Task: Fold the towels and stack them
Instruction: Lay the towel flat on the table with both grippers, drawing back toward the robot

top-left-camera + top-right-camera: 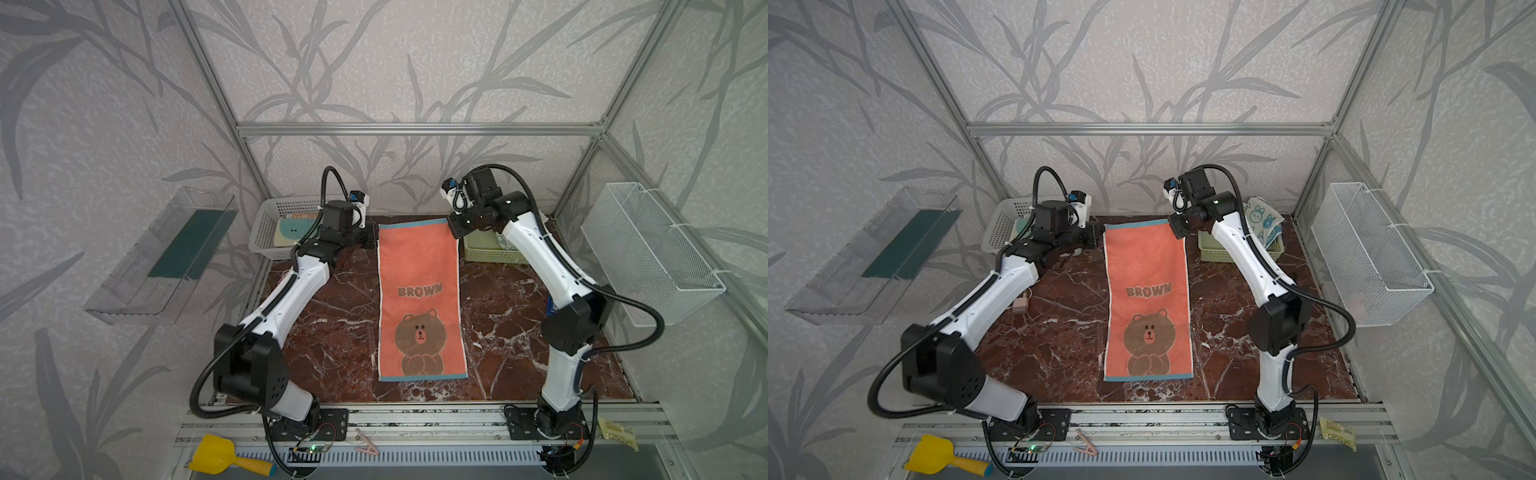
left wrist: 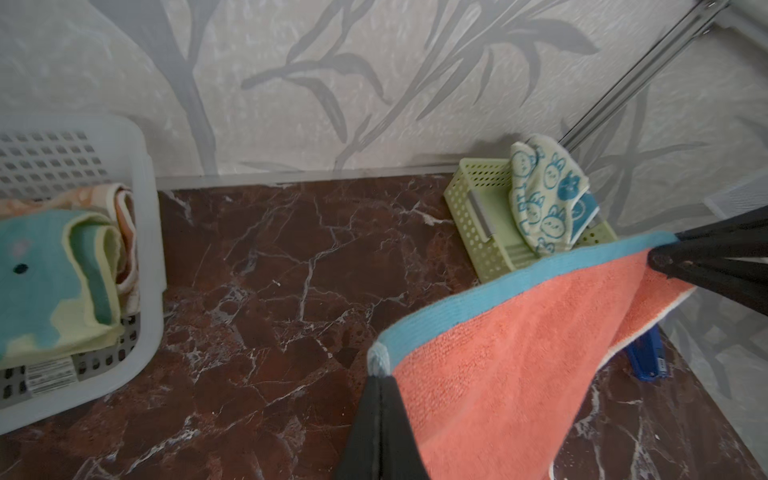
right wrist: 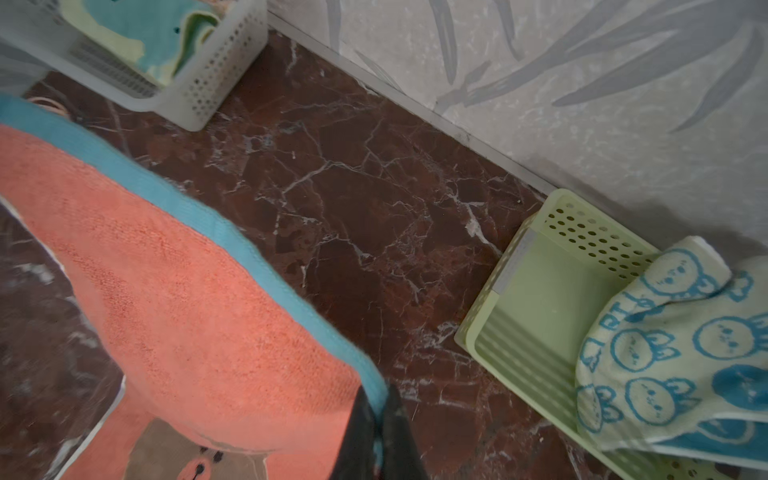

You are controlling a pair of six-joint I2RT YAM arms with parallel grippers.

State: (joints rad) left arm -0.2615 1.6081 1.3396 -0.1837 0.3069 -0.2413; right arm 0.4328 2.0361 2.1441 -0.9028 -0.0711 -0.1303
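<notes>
Likely soft, light and limp, the orange BROWN bear towel [image 1: 419, 299] hangs over the marble tabletop's [image 1: 332, 332] middle, its two far corners, the sensible holds, pinched by the left gripper [image 2: 377, 376] and right gripper [image 3: 375, 395].

Orange towel [image 1: 419, 266] — held up over table [image 1: 332, 324]

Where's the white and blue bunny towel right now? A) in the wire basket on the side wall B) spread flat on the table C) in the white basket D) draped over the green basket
D: the bunny towel hangs over the green basket wall, and only the orange towel is held up.
</notes>
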